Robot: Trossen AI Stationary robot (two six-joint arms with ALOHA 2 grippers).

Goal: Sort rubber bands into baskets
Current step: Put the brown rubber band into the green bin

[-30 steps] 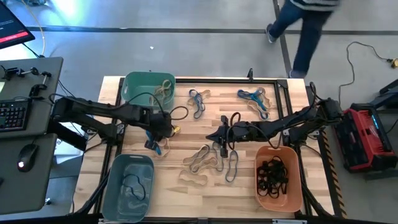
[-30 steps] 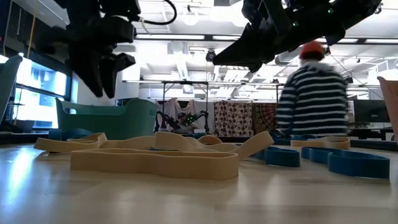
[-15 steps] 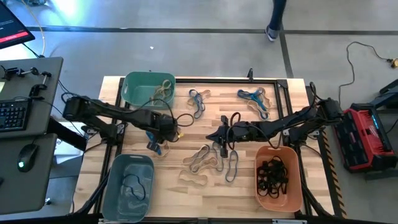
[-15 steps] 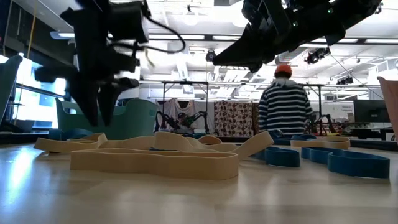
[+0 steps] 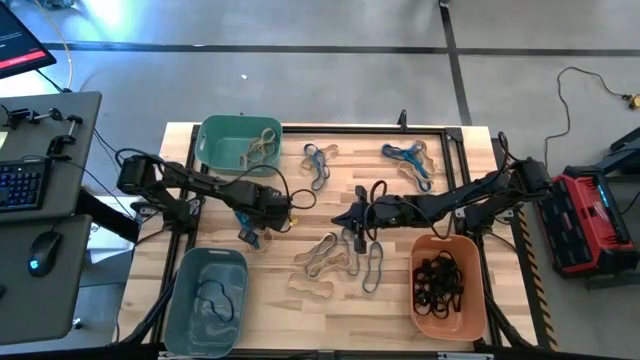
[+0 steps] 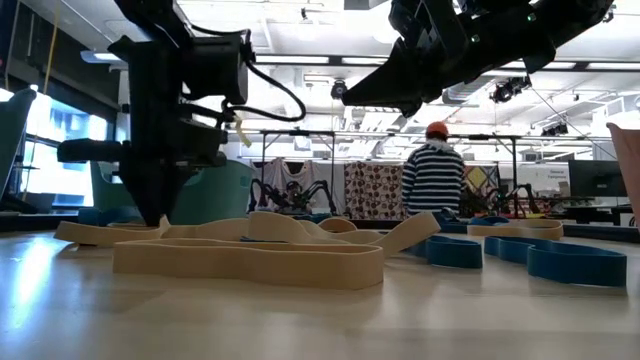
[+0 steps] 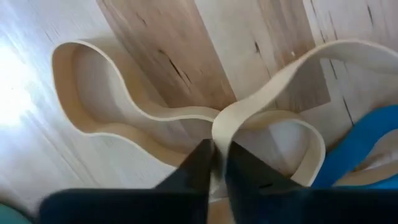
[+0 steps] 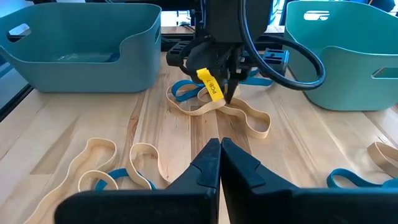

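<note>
left gripper (image 7: 214,163) down on the table between teal basket (image 5: 237,144) and grey-blue basket (image 5: 206,300), fingers pinched on a tan band (image 7: 186,118); blue band (image 7: 367,134) touching it may drag along. right gripper (image 8: 219,163) hovers mid-table, fingers together, empty

The table (image 5: 300,300) is viewed from overhead, level from its surface, and closely from both wrists; rubber bands (image 6: 250,255) are shared.
</note>
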